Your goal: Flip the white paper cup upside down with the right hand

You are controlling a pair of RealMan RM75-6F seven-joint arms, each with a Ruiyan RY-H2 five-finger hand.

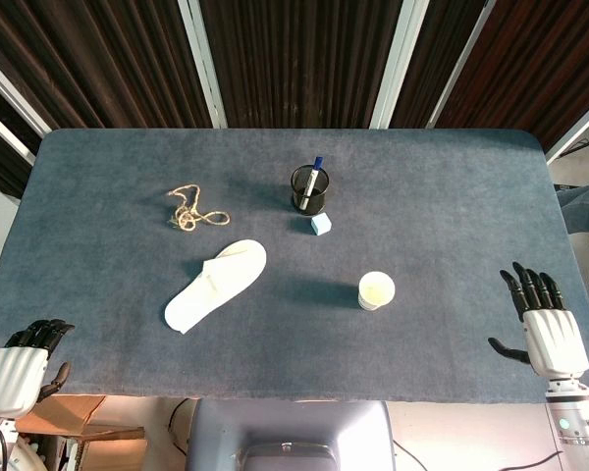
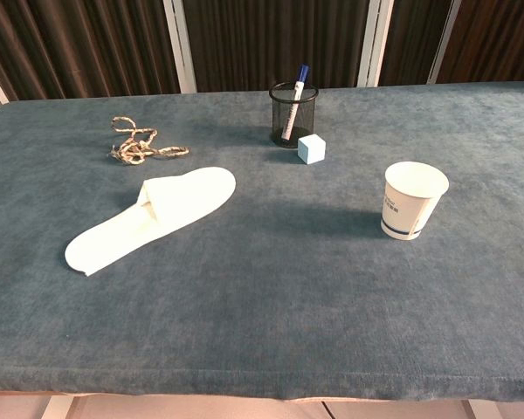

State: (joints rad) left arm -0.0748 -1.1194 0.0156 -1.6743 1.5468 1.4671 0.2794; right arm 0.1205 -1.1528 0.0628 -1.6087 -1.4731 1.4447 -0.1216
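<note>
The white paper cup (image 1: 376, 290) (image 2: 413, 200) stands upright, mouth up, on the blue table right of centre. My right hand (image 1: 547, 327) hovers over the table's front right corner, well to the right of the cup, fingers spread and holding nothing. At the front left corner my left hand (image 1: 22, 370) hovers over the table edge, fingers apart and empty. Neither hand shows in the chest view.
A white slipper (image 1: 217, 284) (image 2: 152, 217) lies left of centre. A tangle of rope (image 1: 193, 209) (image 2: 138, 144) lies behind it. A black mesh pen holder (image 1: 309, 188) (image 2: 293, 113) with a blue-capped pen and a small pale cube (image 1: 321, 224) (image 2: 310, 148) stand behind the cup.
</note>
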